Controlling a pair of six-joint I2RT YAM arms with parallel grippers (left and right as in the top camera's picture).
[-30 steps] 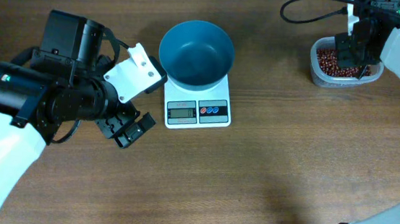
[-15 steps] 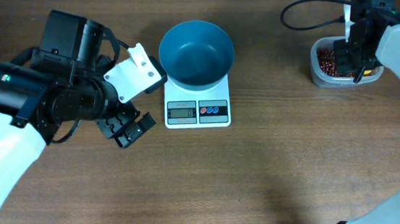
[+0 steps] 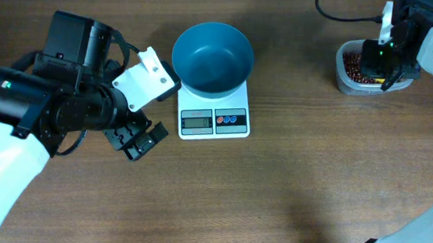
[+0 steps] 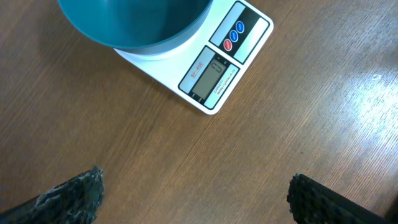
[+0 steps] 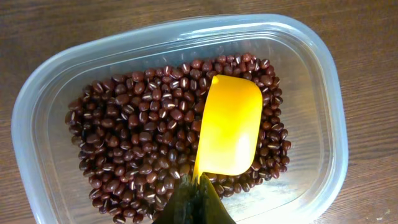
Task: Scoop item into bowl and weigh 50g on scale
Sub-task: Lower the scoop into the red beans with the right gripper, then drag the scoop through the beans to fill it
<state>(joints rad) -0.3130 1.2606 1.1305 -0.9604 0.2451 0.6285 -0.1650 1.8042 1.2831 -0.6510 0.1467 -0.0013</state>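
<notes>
1. Brown wood-grain table [image 3: 290,183] is seen under both arms, and every object rests on it.
2. The left hand [image 3: 138,137] is held open well above the table. Its two fingers [image 4: 68,198] are spread wide in the wrist view and nothing is gripped between them.
3. The scale [image 3: 214,117] is placed just ahead of the left hand and apart from it. Its display [image 4: 209,73] and its red and blue buttons [image 4: 235,34] are on the edge nearest that hand. The reading is 0.
4. The blue bowl [image 3: 212,56] is set upright on the scale's platform, beyond the display as seen from the left hand. Only blue plastic is shown inside it.
5. The right hand [image 5: 194,200] is closed on the handle end of a yellow scoop [image 5: 230,127], well apart from the scale and the left hand.
6. The scoop is extended forward from the right hand, and its cup is laid among the beans [image 5: 137,134].
7. The beans are spread as a loose layer across the floor of a clear tub [image 5: 314,59], which is positioned directly beneath the right hand.
</notes>
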